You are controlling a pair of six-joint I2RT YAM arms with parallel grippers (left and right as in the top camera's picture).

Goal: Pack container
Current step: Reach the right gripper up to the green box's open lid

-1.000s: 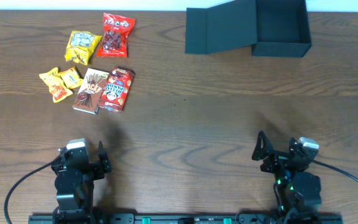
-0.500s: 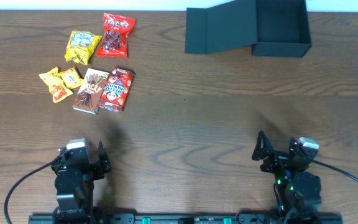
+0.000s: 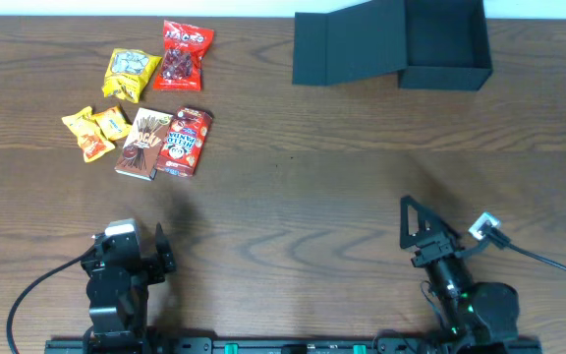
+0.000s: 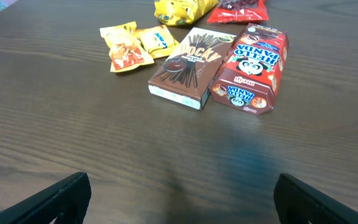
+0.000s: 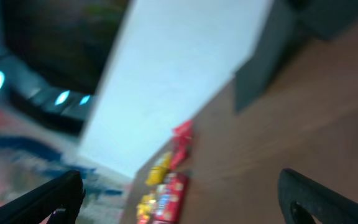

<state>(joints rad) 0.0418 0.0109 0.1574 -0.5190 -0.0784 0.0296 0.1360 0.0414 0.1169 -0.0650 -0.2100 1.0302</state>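
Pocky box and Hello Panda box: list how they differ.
The Pocky box is brown and pictures chocolate-coated sticks; the Hello Panda box is red with blue lettering. The Pocky box is a flat rectangle; the Hello Panda box is thicker, with angled corners. Both lie face up, side by side on the table.

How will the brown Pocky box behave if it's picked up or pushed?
The Pocky box looks like thin flat-faced card: probably stiff and light, though a hard squeeze may dent it. Lying flat, it should slide, not roll or tip. The Hello Panda box lies close beside it, so a sideways push would likely shift both.
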